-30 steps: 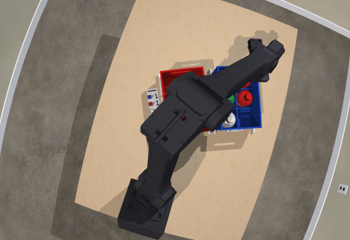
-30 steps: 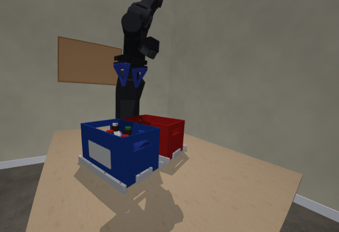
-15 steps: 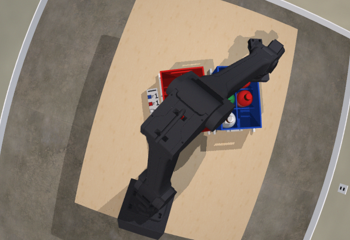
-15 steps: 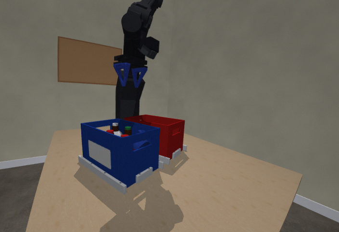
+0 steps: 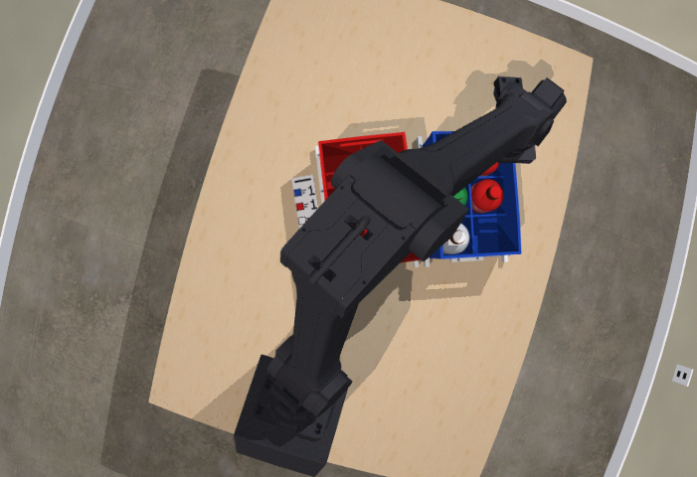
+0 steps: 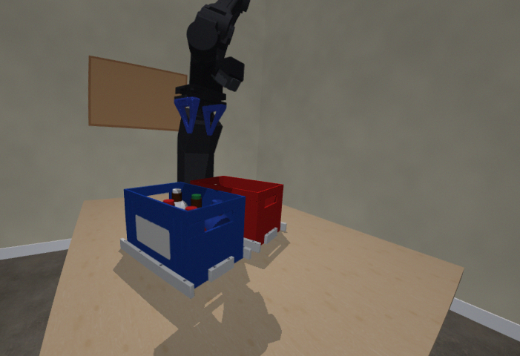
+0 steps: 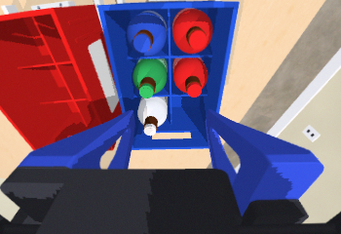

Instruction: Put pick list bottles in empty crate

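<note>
My gripper (image 6: 199,133) (image 7: 170,116) is open and empty, high above the crates. The blue crate (image 6: 226,239) (image 7: 223,36) holds a blue bottle (image 7: 146,28), a green bottle (image 7: 150,73) (image 5: 460,197), a white bottle (image 7: 153,110) (image 5: 453,242) and two red bottles, one at the wrist view's top (image 7: 192,29) and one below it (image 7: 190,72) (image 5: 485,198). Its sixth compartment is empty. No bottle shows in the visible part of the red crate (image 5: 360,139) (image 6: 264,218) (image 7: 13,88). The pick list (image 5: 304,199) shows blue 1 and red 1; the arm hides most of a third line.
The crates stand side by side on the wooden table (image 5: 444,360) (image 6: 336,285). Light grey strips (image 6: 222,268) lie along their bases. The arm covers part of both crates in the overhead view. A wall socket (image 5: 682,375) (image 7: 311,133) is off to the right.
</note>
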`<state>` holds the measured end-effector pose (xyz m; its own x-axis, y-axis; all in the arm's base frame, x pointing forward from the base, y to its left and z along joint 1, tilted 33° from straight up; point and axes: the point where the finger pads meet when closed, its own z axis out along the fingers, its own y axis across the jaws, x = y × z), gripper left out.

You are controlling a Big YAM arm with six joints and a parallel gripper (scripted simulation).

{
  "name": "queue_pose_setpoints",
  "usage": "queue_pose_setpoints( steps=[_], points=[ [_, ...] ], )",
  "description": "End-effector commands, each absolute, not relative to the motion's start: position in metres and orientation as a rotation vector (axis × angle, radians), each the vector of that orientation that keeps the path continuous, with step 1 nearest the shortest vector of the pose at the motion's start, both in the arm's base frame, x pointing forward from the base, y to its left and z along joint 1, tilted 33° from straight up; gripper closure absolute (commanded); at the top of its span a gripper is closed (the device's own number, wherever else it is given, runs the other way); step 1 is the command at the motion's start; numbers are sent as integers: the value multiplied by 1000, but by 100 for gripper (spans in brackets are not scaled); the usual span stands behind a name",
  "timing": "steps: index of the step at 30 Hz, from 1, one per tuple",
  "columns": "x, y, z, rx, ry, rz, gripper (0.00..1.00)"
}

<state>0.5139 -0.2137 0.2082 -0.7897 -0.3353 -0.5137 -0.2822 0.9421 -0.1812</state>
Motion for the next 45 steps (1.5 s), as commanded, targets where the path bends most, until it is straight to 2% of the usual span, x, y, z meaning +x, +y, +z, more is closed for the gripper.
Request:
queue_pose_setpoints(
  steps=[1, 11, 12, 14, 15, 21, 29, 45],
  points=[
    [526, -202, 191, -335, 2551, -83, 39],
    [547, -184, 163, -32, 2571, 6, 39],
    [553, -193, 196, 28, 2517, -9, 39],
    [558, -178, 183, 90, 2527, 28, 39],
    [561, -176, 152, 139, 2564, 57, 39],
    [575, -161, 128, 335, 2548, 109, 39],
    [583, -176, 160, 537, 2460, 149, 39],
    [594, -164, 135, 535, 2487, 168, 39]
  ],
)
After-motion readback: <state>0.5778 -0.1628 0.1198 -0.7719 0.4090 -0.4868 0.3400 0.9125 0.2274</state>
